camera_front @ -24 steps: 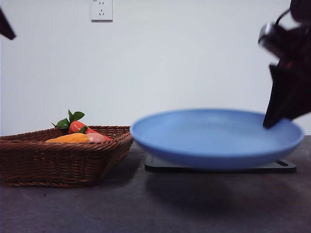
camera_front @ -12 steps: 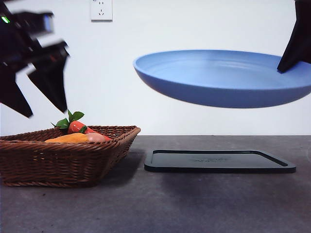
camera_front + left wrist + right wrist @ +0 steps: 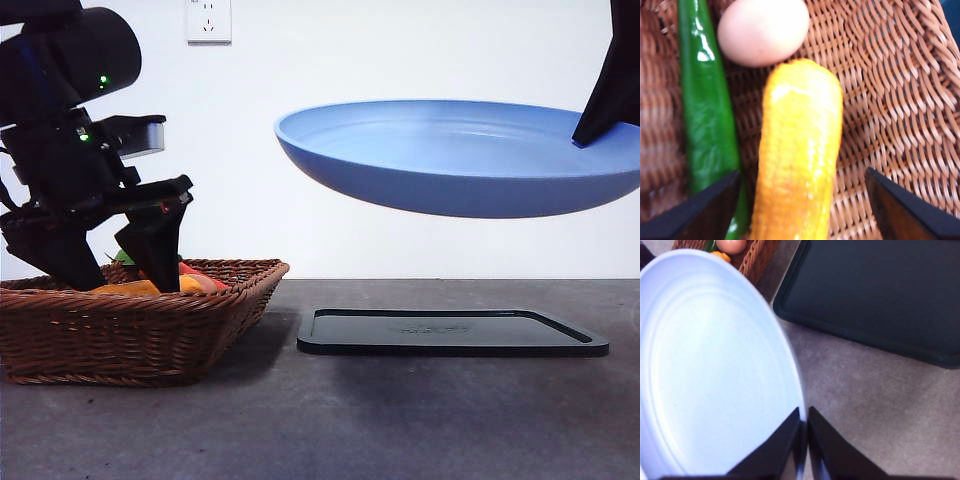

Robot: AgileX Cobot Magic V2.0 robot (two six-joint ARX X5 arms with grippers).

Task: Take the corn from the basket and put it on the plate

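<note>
The orange-yellow corn (image 3: 800,150) lies in the dark-brown wicker basket (image 3: 140,330) at the left of the table. My left gripper (image 3: 110,275) has come down into the basket and stands open. Its two jaws straddle the corn (image 3: 125,288), one on each side, without touching it in the left wrist view. The light-blue plate (image 3: 460,160) hangs tilted in the air above the black tray. My right gripper (image 3: 802,440) is shut on the plate's rim (image 3: 715,370), and it shows in the front view at the top right (image 3: 600,100).
A flat black tray (image 3: 450,335) lies on the table under the raised plate. Beside the corn in the basket (image 3: 900,100) lie a long green pepper (image 3: 707,110) and a pale pinkish round item (image 3: 762,30). A red fruit (image 3: 190,270) peeks over the rim.
The plate rose off the black tray and now hangs still. My left arm came in from the upper left and dropped into the basket over the corn.
</note>
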